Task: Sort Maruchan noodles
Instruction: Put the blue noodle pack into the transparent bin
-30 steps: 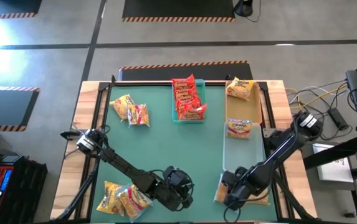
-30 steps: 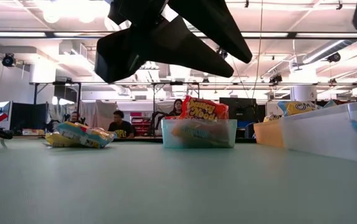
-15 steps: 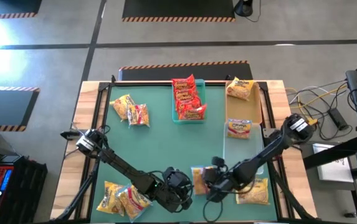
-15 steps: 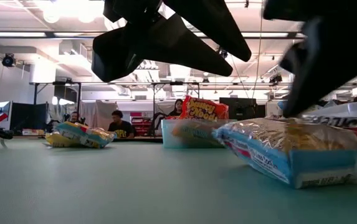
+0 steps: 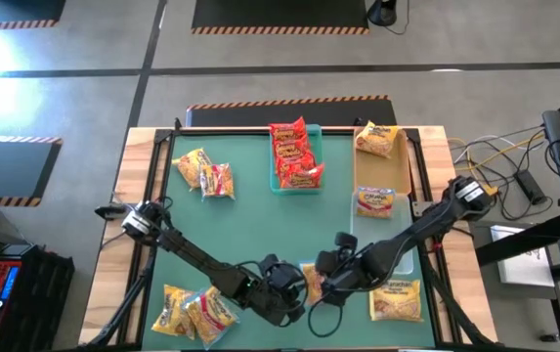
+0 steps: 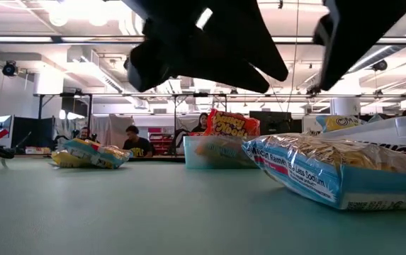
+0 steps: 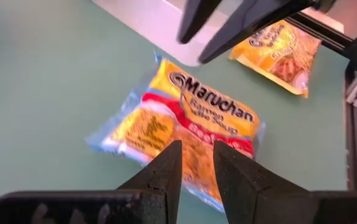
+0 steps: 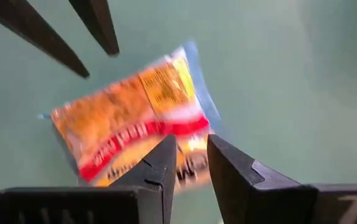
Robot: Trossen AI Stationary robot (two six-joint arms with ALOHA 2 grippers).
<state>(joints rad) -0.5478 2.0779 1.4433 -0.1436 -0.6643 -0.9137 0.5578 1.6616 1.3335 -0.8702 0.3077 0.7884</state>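
Observation:
A yellow Maruchan packet (image 5: 309, 282) (image 6: 330, 170) (image 7: 190, 130) (image 8: 128, 118) with a red band and blue edges lies flat on the green mat near the table's near edge. My left gripper (image 5: 284, 289) (image 7: 194, 146) hovers just left of it, fingers a narrow gap apart. My right gripper (image 5: 331, 278) (image 8: 190, 140) hovers just right of it, also narrowly open. In the low view both grippers hang above the packet, clear of it. A second yellow packet (image 5: 397, 299) (image 7: 278, 53) lies near the near right corner.
A teal tray (image 5: 278, 184) at the far middle holds red packets (image 5: 294, 152). A tan tray (image 5: 397, 176) and a clear tray (image 5: 358, 240) on the right hold yellow packets (image 5: 377, 140) (image 5: 375, 200). Loose piles lie far left (image 5: 206, 171) and near left (image 5: 192, 311).
My right gripper swung from the near right corner toward the table's left, bringing one yellow packet with it to the near middle, then rose off it. The packet now lies flat between the two grippers. My left gripper edged toward the packet.

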